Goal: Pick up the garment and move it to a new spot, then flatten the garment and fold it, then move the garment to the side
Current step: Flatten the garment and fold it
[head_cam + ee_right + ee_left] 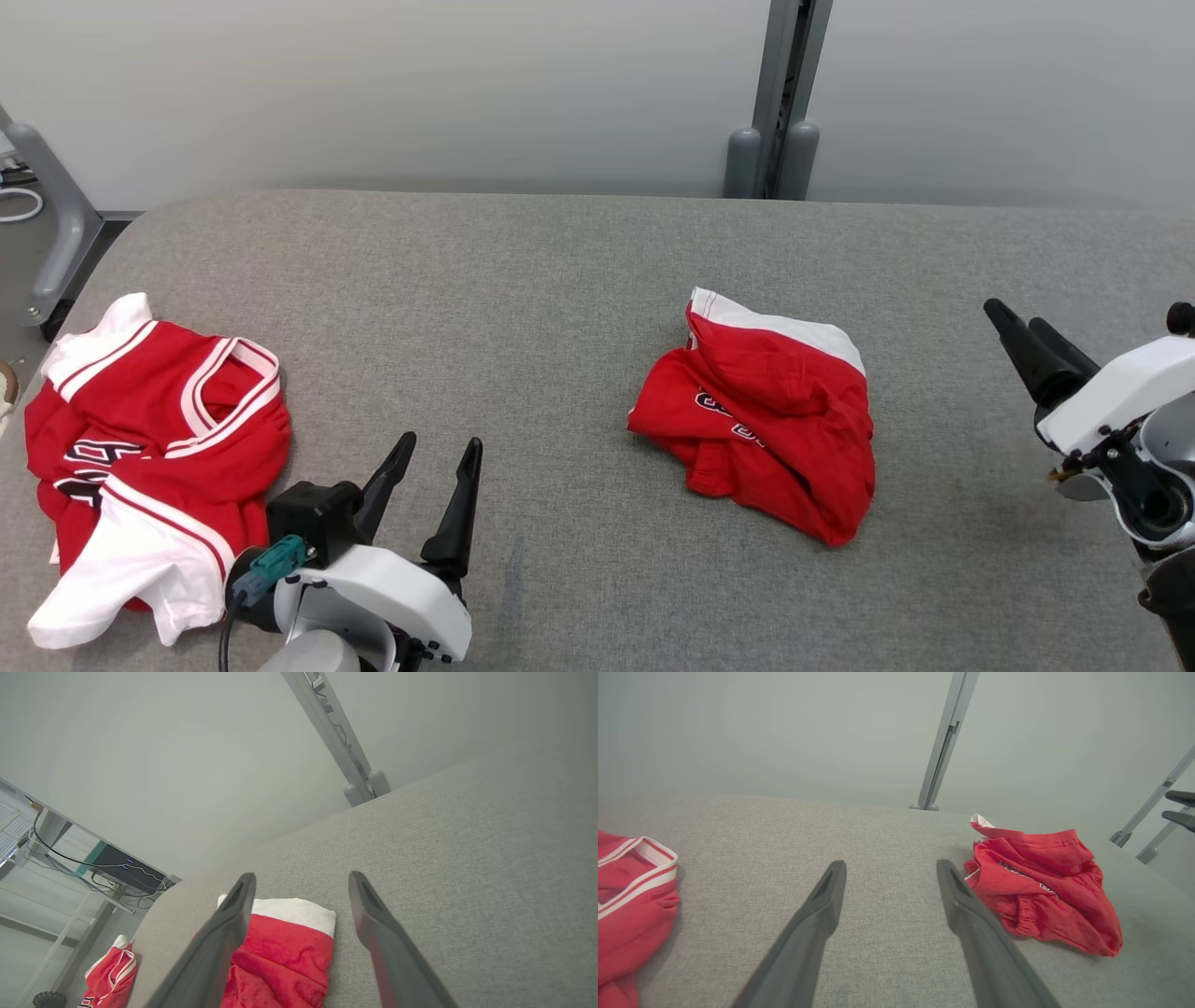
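The left gripper [441, 443] sits at the near edge of a grey cloth-covered table [560, 280]. Its two dark fingers are spread wide with nothing between them, and they point toward the far wall. Across the table, the right gripper [1015, 315] comes in from the right edge. Its fingers are also parted and empty, and they angle up and to the left.

Between the two grippers lies the garment [761, 415], a crumpled red heap a little right of the table's middle, touched by neither gripper. A white band runs along its far edge, and dark lettering shows in a fold on its left side. In the right wrist view the garment shows low between that gripper's fingers, with one finger crossing in front of it. The head view shows the fingers well clear of the cloth.

A second piece, a red jersey [149, 448] with white trim, is bunched at the table's left edge, just beside the left wrist. Its neck opening faces up, a white sleeve trails toward the near edge, and part of some dark lettering is visible.

A grey post [780, 93] stands behind the table against a pale wall. Beyond the table's left end, the right wrist view takes in a desk with a black box [117, 868] and loose cables.
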### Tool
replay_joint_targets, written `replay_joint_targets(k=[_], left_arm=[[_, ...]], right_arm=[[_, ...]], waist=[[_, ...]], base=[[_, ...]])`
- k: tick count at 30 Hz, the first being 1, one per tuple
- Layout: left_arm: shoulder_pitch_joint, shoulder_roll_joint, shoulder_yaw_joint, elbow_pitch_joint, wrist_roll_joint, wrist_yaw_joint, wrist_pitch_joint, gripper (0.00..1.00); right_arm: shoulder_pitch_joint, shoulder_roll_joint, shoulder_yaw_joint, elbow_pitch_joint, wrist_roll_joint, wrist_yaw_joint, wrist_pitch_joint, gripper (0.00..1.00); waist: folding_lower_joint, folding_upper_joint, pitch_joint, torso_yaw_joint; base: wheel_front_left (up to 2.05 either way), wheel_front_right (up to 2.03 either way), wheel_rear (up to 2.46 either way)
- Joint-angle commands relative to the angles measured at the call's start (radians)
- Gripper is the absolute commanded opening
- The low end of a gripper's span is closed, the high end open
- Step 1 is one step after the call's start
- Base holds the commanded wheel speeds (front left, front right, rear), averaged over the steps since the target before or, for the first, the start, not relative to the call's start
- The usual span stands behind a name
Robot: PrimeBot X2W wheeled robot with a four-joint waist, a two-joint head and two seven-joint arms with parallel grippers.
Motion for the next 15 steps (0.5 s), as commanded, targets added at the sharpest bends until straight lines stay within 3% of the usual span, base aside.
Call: replay_joint_targets(k=[1,5,6,8,9,15], left_arm=[[-0.016,0.0,0.0,0.001,0.004,0.0,-0.001,1.0],[-0.025,-0.002,-0.003,0.01,0.004,-0.007,0.001,1.0],[-0.024,-0.003,-0.004,0.012,0.003,-0.009,0.001,1.0],[-0.023,-0.002,-0.003,0.016,0.002,-0.008,0.001,1.0],[-0.022,-0.001,-0.002,0.018,0.001,-0.008,0.0,1.0],[-0.015,-0.006,-0.002,0.021,-0.004,-0.01,-0.002,1.0]], right_arm=[[0.01,-0.007,0.006,0.015,-0.032,0.002,-0.008,1.0],[-0.017,0.008,0.029,0.081,-0.157,0.002,-0.019,1.0],[-0.022,0.017,0.031,0.096,-0.174,0.002,-0.013,0.91],[-0.031,0.036,0.032,0.122,-0.195,0.002,0.005,0.04],[-0.035,0.043,0.032,0.136,-0.201,0.002,0.017,0.0],[-0.074,0.077,0.04,0.211,-0.245,0.002,0.063,0.0]], waist=[[0.0,-0.0001,0.004,0.0],[0.0,-0.0001,0.005,0.014],[0.0,-0.0001,0.004,0.02],[0.0,-0.0001,0.001,0.033],[0.0,-0.0001,0.0,0.039],[0.0,-0.0001,-0.003,0.071]], base=[[0.0,0.0,0.0],[0.0,0.0,0.0],[0.0,0.0,0.0],[0.0,0.0,0.0],[0.0,0.0,0.0],[0.0,0.0,0.0]])
